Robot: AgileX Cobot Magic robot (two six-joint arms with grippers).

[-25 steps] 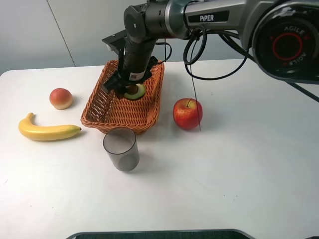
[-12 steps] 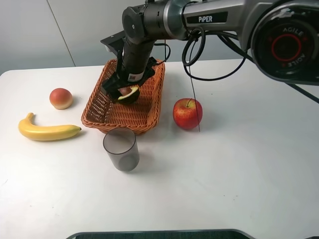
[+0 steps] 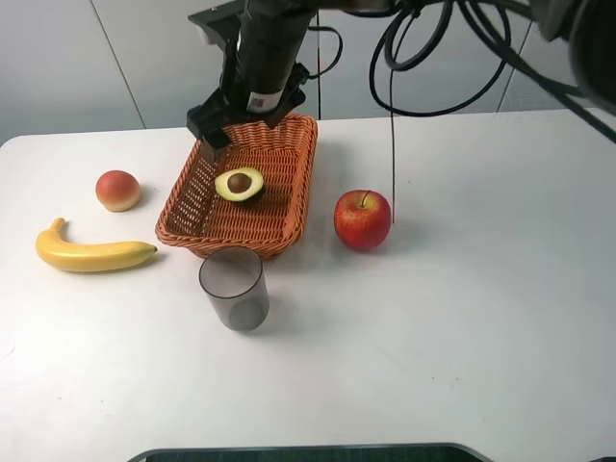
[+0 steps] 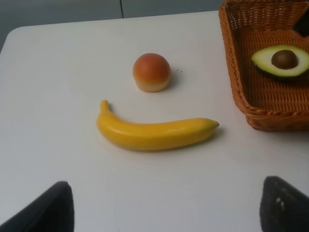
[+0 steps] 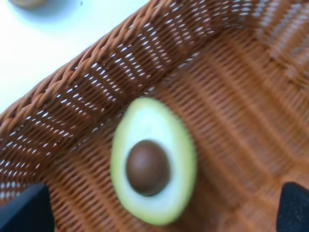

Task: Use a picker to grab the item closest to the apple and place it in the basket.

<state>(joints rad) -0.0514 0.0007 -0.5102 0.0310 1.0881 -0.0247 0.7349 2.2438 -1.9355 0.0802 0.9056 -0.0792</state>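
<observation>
A halved avocado [image 3: 240,184] with its brown pit up lies loose inside the wicker basket [image 3: 180,206]. The red apple [image 3: 363,219] stands on the table just right of the basket. My right gripper [image 3: 243,120] hangs above the basket's far end, open and holding nothing. In the right wrist view the avocado [image 5: 153,166] sits on the woven floor between the two spread dark fingertips [image 5: 23,209]. My left gripper [image 4: 166,208] is open over bare table, and its view catches the avocado [image 4: 281,60] at the basket's edge. The left arm is outside the high view.
A banana [image 3: 91,253] and a peach [image 3: 117,190] lie left of the basket. A grey translucent cup [image 3: 234,288] stands right in front of it. A thin black cable [image 3: 393,144] hangs down beside the apple.
The right gripper has let go of the avocado and risen up and back from the basket. The avocado now lies flat on the basket floor.
</observation>
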